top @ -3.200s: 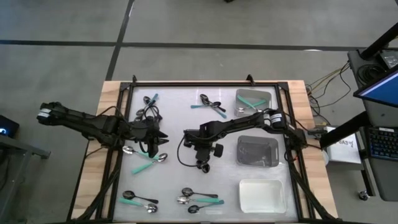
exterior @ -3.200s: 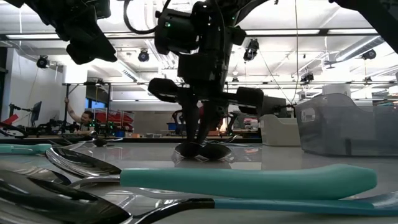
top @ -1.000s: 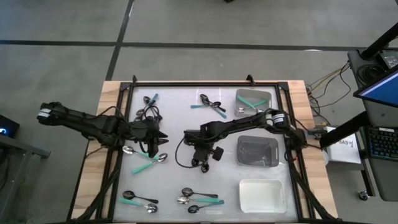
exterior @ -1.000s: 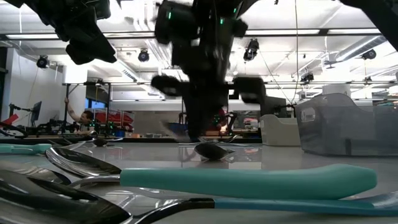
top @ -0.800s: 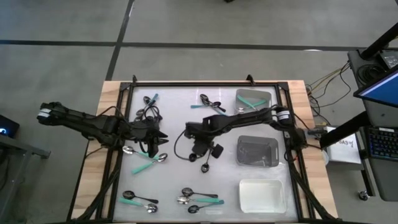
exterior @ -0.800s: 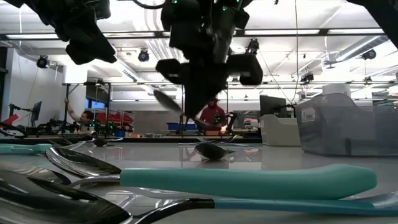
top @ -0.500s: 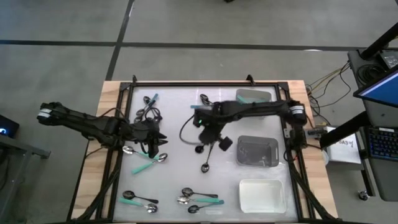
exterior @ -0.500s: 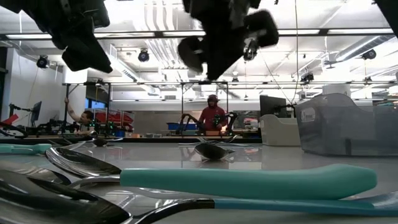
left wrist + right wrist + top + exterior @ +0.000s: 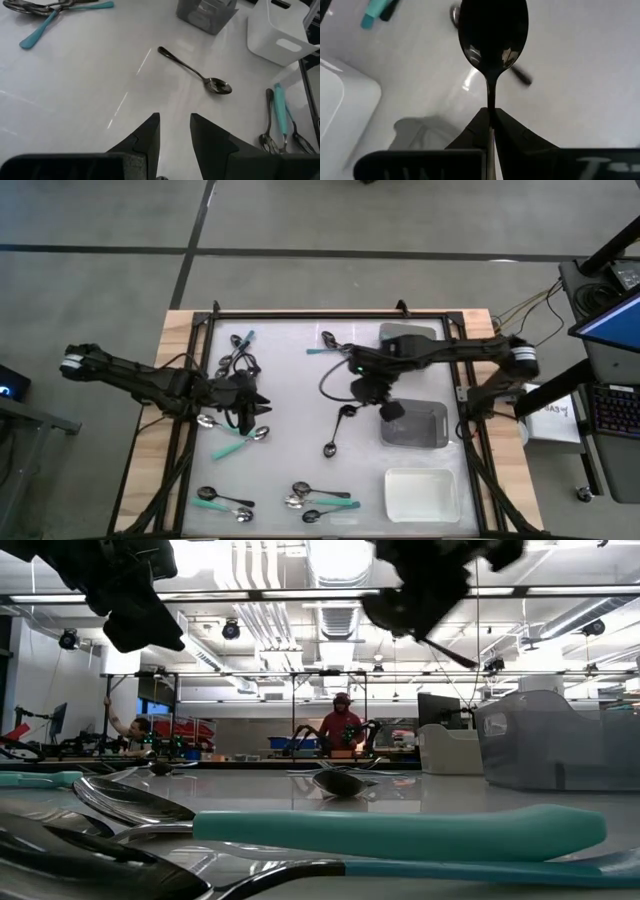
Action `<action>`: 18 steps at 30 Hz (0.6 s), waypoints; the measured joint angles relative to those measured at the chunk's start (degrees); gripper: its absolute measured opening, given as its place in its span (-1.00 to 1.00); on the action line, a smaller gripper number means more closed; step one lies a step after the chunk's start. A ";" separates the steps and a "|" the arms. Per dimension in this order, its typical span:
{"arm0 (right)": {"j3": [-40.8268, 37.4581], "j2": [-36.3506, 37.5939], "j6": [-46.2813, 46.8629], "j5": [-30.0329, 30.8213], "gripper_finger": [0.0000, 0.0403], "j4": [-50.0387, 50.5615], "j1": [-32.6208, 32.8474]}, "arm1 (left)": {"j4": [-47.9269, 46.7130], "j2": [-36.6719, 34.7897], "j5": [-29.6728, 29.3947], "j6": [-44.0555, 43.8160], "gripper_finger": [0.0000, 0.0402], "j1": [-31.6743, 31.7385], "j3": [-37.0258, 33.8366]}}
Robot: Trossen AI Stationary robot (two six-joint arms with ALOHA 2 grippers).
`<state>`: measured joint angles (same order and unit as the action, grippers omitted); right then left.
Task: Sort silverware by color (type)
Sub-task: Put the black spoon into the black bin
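Lifting clear of the table centre, the right gripper has carried its clamped all-black glossy spoon toward the dark grey rectangular tray, so you should expect release there.

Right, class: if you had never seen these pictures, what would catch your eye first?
Probably the right end effector, raised over the table's middle beside the grey tray, shut on a black spoon whose bowl sticks out ahead of it. Next, another black spoon lying alone mid-table, and the left end effector hovering open at the left.
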<state>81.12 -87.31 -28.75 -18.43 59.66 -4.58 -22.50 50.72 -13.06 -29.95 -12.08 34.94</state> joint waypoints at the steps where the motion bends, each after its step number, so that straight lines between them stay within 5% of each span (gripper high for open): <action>1: -2.63 1.66 1.77 0.08 -0.96 -1.10 0.23 | 0.04 0.00 0.02 0.02 -0.55 -0.08 0.00; 10: -23.50 17.33 17.58 0.93 -0.96 -13.97 4.82 | 2.98 0.00 -0.09 1.18 -0.55 -0.26 0.00; 18: -33.02 24.82 26.68 7.99 -0.96 -15.41 7.14 | 4.38 0.00 -0.11 1.20 -0.55 -0.26 0.00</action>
<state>48.10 -62.48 -2.07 -10.44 44.25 2.56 -18.12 50.72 -13.17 -28.75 -12.34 34.94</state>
